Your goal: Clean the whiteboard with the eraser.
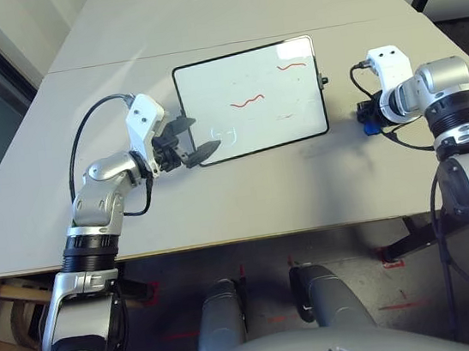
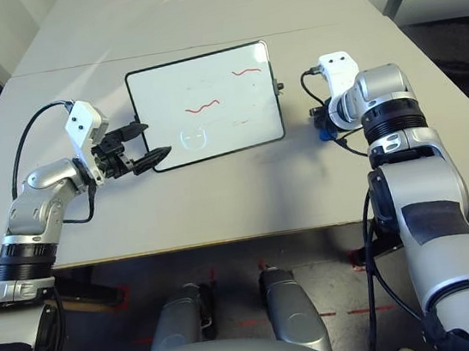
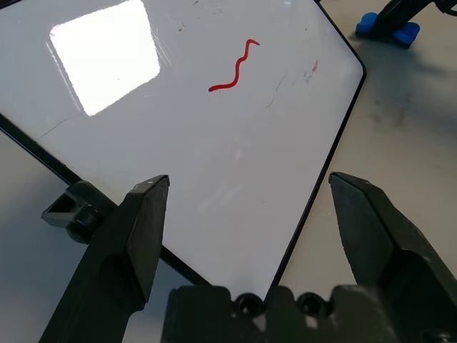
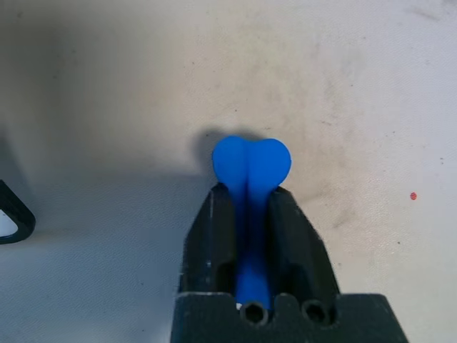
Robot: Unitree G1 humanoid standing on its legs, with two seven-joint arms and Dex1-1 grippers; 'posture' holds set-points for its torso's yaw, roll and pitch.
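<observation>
Gripping the eraser (image 4: 251, 166) is not settled yet: the right gripper (image 4: 250, 204) has its two black fingers closing on the blue block's waist, one rounded lobe poking out past the tips. It sits low over the table (image 1: 246, 200), just off the whiteboard's (image 1: 250, 95) right edge, near the small black side knob (image 1: 324, 81).

At the whiteboard's near left corner the left gripper (image 1: 188, 140) stands wide open, holding nothing, one finger on each side of that corner, the frame running between them in the left wrist view. Whether either finger touches the frame I cannot tell.

Red squiggles (image 1: 247, 102) lie near the whiteboard's middle, another up toward its far right corner (image 1: 292, 67), and a fainter smudge closer to the near right edge.

The step in hand looks like gripping the eraser on the table, to pick it up. Once it is held, lift the block clear of the black frame before crossing, then set the exposed lobe flat on the white surface, not on its edge. Closing the left fingers on the corner first would probably keep the board from sliding under the wiping push. Start with the squiggle nearest the right edge and work inward.
</observation>
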